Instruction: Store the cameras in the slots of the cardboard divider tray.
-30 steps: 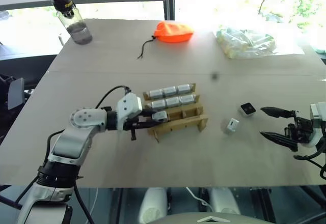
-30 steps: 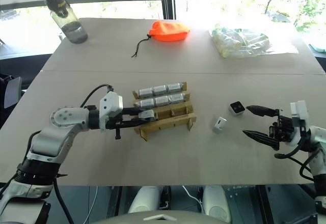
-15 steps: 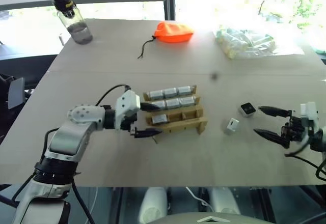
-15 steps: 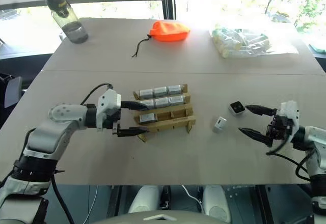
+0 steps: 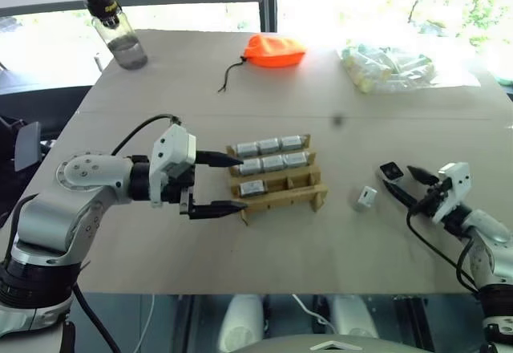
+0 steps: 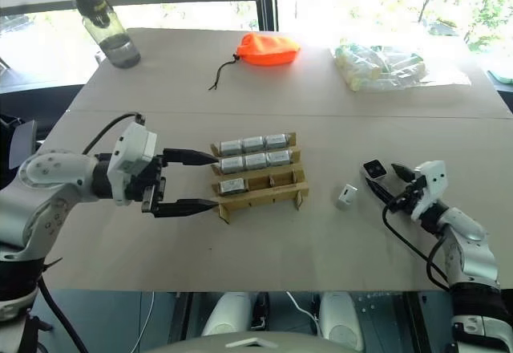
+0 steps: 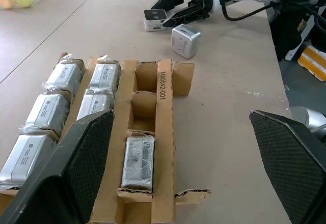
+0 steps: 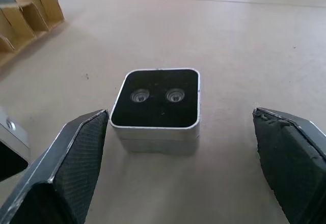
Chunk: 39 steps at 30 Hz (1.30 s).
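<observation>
While seven cameras (image 7: 138, 161) already sit in the cardboard divider tray (image 5: 276, 178) at mid-table, two lie loose to its right — a black-faced camera (image 8: 156, 102) and a second camera (image 5: 366, 197) nearer the tray. Small, rigid and smooth-sided, the blocks look light but liable to slip; the flat metal flanks seem the safest purchase, clear of the twin lenses. The right gripper (image 8: 183, 147), jaws spread wide and empty, straddles the black-faced block without touching it. The left gripper (image 5: 218, 182), equally wide and empty, hovers just beside the tray's left end.
</observation>
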{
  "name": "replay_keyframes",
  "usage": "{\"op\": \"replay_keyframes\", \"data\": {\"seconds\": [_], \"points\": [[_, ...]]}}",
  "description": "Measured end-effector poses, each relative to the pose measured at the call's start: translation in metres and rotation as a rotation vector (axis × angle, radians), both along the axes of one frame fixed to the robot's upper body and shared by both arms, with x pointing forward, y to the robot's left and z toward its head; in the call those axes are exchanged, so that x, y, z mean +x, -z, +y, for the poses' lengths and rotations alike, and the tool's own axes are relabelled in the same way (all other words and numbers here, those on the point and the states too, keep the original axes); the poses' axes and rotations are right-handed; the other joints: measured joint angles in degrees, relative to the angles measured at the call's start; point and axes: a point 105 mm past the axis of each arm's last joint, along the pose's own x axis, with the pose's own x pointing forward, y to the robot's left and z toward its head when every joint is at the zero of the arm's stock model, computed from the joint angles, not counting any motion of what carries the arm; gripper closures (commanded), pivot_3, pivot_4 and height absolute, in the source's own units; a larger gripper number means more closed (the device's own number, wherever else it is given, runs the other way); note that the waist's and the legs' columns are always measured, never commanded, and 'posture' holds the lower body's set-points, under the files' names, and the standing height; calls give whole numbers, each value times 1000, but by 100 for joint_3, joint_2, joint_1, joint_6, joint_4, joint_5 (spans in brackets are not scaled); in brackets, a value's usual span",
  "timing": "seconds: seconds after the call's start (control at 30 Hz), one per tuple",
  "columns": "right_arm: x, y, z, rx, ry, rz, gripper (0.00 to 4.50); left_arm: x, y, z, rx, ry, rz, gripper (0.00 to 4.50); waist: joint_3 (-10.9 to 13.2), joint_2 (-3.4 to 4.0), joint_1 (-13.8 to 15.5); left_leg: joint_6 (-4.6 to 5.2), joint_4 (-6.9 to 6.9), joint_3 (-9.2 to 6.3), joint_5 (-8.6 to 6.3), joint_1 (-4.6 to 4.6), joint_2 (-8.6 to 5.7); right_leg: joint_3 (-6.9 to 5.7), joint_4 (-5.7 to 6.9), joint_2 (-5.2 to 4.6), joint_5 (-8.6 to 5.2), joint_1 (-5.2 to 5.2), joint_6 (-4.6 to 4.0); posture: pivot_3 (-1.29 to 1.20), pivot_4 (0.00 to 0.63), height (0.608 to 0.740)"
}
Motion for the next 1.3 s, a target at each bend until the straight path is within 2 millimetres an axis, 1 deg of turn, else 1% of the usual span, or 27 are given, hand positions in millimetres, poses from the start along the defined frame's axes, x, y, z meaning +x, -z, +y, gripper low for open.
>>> {"op": "replay_keyframes", "data": {"seconds": [0.07,0.2,0.3,0.4,0.47,0.5,0.53,0.57,0.77,1.0,1.07,1.1,1.13,1.17,1.23,1.27,1.3], "points": [[2,0,1,-3,10,-5,0,0,-1,0,1,0,0,81,0,0,-10,0,0,3,0,2,0,3,0,0,0,0,0,0,150,726],[6,0,2,-19,25,-18,0,4,-1,2,-2,-54,11,81,-2,-3,-38,0,0,2,0,4,0,5,0,1,0,2,0,0,150,726],[8,0,3,-23,22,-24,0,2,-3,1,2,-47,-3,81,-3,-5,-60,0,1,3,0,4,0,6,0,0,0,2,0,0,150,726],[8,0,4,-31,15,-29,795,2,-7,-1,-11,-58,-18,19,-3,-5,-92,0,1,3,0,7,0,8,0,0,0,5,0,0,150,726],[8,0,4,-36,10,-32,1729,3,-9,-2,-39,-68,-14,19,-4,-6,-103,0,1,0,0,7,1,12,0,0,0,6,0,0,150,726],[8,1,5,-37,8,-33,2322,3,-9,-3,-49,-73,-15,19,-4,-6,-106,0,1,1,0,7,1,13,0,0,1,6,0,0,150,726],[8,1,5,-39,4,-34,2611,4,-10,-3,-56,-78,-14,19,-4,-6,-111,0,1,1,0,7,1,14,0,0,1,6,0,0,150,726],[8,1,5,-39,2,-34,2749,4,-10,-3,-57,-81,-15,19,-4,-6,-113,0,1,1,0,7,1,15,0,0,1,6,0,0,150,726],[6,1,7,-52,-23,-48,2751,7,-13,-6,-104,-103,-22,19,-4,-6,-124,0,1,1,0,6,0,20,0,0,1,6,0,0,150,726],[9,-5,7,-152,-92,-107,2751,12,-17,-11,-147,-117,-34,19,-2,-4,-124,0,1,2,0,6,-1,19,0,0,1,5,0,0,150,726],[15,-15,11,-195,-137,-167,2751,15,-17,-13,-170,-140,-25,19,1,1,-132,0,1,4,0,7,-2,19,0,0,1,5,0,0,150,726],[19,-26,15,-222,-166,-213,2751,17,-14,-14,-176,-154,-14,19,3,4,-146,0,1,8,0,9,-2,20,0,0,1,4,0,0,150,726],[23,-40,21,-259,-205,-280,2751,19,-11,-17,-185,-168,3,19,3,4,-160,0,1,8,0,10,-2,21,0,2,1,5,1,0,150,726],[25,-50,24,-289,-233,-324,2751,20,-9,-19,-194,-173,16,19,3,4,-160,0,0,8,0,10,-1,22,0,2,1,4,1,0,150,726],[29,-77,36,-386,-322,-454,2751,22,-7,-26,-226,-174,50,19,3,1,-143,0,0,-2,0,6,1,22,-1,3,1,4,0,0,150,726],[28,-83,41,-423,-358,-492,2751,23,-9,-28,-242,-172,55,19,3,1,-133,-1,-1,-5,0,5,1,20,-1,3,1,5,-1,0,150,726],[27,-87,51,-481,-420,-538,2751,25,-11,-29,-254,-178,57,19,3,1,-118,-1,-1,-8,1,3,1,18,-1,3,1,5,-1,0,150,726]]}}
